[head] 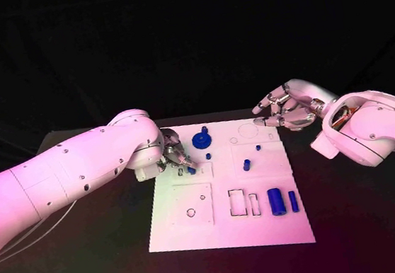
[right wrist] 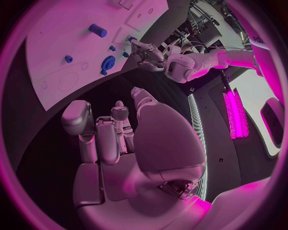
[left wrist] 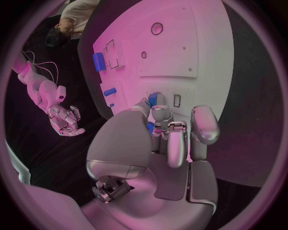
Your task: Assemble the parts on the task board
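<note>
The white rectangular task board (head: 188, 228) lies in the middle of the black counter (head: 96, 269). The left hand (head: 174, 156) is over the board's far left part, with its fingertips (left wrist: 152, 101) down on a small blue peg-like part (head: 191, 170). The wrist view shows blue between the fingertips, so the hand seems to pinch this part, but how firm the hold is, I cannot tell. Just beside these fingers, a little toward the near edge, there is a small rectangular slot (left wrist: 176, 100) in the board.

Just beyond the left hand, on the board's far side, stands a round blue knob-like part (head: 201, 137). Between the two hands lie a tiny blue pin (head: 258, 146) and a short blue cylinder (head: 246, 165). Nearer to the robot, well apart from both hands, two longer blue cylinders lie side by side: a thick one (head: 275, 202) and a thin one (head: 293, 199). Beside them are two empty rectangular outlines (head: 238, 201), and to their left a raised square plate with a small round hole (head: 190, 213).

The right hand (head: 283, 108) is at the board's far right corner, above the counter and apart from the parts. It holds nothing; its fingers (right wrist: 96, 139) are bent inward a little and are spread from each other.
</note>
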`<control>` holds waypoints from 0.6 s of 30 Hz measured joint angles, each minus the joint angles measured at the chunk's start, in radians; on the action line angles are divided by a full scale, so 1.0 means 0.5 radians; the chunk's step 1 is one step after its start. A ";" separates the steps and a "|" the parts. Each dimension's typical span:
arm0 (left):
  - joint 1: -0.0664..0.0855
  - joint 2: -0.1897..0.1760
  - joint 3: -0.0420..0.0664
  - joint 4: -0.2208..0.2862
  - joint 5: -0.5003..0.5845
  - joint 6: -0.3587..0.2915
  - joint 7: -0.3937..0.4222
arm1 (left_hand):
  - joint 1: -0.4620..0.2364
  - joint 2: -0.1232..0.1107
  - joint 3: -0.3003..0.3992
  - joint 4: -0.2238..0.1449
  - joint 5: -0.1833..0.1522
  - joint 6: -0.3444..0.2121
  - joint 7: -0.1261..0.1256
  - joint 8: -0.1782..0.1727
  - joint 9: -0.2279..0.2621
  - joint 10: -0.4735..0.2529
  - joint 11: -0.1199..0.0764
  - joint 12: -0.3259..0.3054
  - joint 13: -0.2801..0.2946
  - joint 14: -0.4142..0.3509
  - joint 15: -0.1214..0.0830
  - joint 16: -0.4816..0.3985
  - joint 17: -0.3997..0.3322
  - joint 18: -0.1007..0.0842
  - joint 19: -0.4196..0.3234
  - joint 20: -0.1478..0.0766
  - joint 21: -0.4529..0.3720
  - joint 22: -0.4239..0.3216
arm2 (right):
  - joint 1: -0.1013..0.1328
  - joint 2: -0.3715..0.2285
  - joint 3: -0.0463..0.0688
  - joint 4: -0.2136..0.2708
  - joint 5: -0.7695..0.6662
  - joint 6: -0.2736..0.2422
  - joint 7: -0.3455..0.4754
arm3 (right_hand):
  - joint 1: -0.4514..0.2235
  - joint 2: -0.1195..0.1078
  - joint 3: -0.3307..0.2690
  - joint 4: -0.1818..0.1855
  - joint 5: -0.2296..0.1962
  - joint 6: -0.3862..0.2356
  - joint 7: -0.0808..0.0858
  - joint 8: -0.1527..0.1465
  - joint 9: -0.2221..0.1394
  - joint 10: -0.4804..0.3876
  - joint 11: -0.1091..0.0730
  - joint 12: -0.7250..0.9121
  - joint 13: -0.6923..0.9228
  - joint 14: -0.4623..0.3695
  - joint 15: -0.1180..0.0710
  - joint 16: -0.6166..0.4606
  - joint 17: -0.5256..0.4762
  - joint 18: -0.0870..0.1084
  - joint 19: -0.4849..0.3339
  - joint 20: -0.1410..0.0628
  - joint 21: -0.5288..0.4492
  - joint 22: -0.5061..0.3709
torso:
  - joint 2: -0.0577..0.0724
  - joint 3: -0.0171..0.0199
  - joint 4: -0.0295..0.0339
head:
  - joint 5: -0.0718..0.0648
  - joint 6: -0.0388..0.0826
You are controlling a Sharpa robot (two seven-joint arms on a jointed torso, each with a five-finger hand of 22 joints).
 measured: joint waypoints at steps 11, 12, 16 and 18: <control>-0.018 -0.024 0.001 0.046 -0.016 -0.085 0.027 | -0.039 -0.039 0.086 -0.009 -0.001 0.000 0.001 0.004 0.021 0.016 -0.001 0.008 0.015 0.000 0.000 0.000 0.000 0.000 0.000 0.000 0.010 0.016 | -0.005 -0.002 0.000 -0.001 0.000 0.003 -0.001 | 0.000 0.000 0.000 0.000 0.000 0.000 0.000 0.000 0.000 0.000 0.000 0.000 0.000 0.000 0.000 0.000 0.000 0.000 0.000 0.000 0.000 0.000 | 0.002 -0.0031 -0.001 | 0.004 -0.012; -0.021 -0.024 0.001 0.047 -0.021 -0.091 0.030 | -0.041 -0.041 0.087 -0.011 -0.001 -0.001 0.002 0.009 0.021 0.020 -0.005 0.008 0.015 0.000 0.000 0.000 0.000 0.000 0.000 0.000 0.010 0.018 | -0.006 -0.002 0.000 -0.001 0.000 0.003 -0.001 | 0.000 0.000 0.000 0.000 0.000 0.000 0.000 0.000 0.000 0.000 0.000 0.000 0.000 0.000 0.000 0.000 0.000 0.000 0.000 0.000 0.000 0.000 | 0.002 -0.0029 -0.001 | 0.004 -0.012; -0.039 -0.022 0.001 0.046 -0.045 -0.115 0.041 | -0.044 -0.043 0.089 -0.013 -0.001 0.001 0.000 0.010 0.021 0.020 -0.004 0.008 0.015 0.000 0.000 0.000 0.000 0.000 0.000 0.000 0.010 0.019 | -0.008 -0.002 0.000 -0.001 0.000 0.004 -0.001 | 0.000 0.000 0.000 0.000 0.000 0.000 0.000 0.000 0.000 0.000 0.000 0.000 0.000 0.000 0.000 0.000 0.000 0.000 0.000 0.000 0.000 0.000 | 0.002 -0.0042 -0.002 | 0.006 -0.015; -0.048 -0.019 0.001 0.043 -0.057 -0.123 0.046 | -0.044 -0.044 0.091 -0.014 -0.001 0.001 0.000 0.010 0.021 0.020 -0.004 0.008 0.015 0.000 0.000 0.000 0.000 0.000 0.000 0.000 0.010 0.019 | -0.009 -0.002 0.000 -0.001 0.000 0.005 -0.001 | 0.000 0.000 0.006 0.006 0.000 0.000 0.000 0.000 0.000 0.000 0.000 0.000 0.000 0.000 0.000 0.000 0.000 0.000 0.000 0.000 -0.008 0.000 | 0.002 -0.0042 -0.002 | 0.008 -0.017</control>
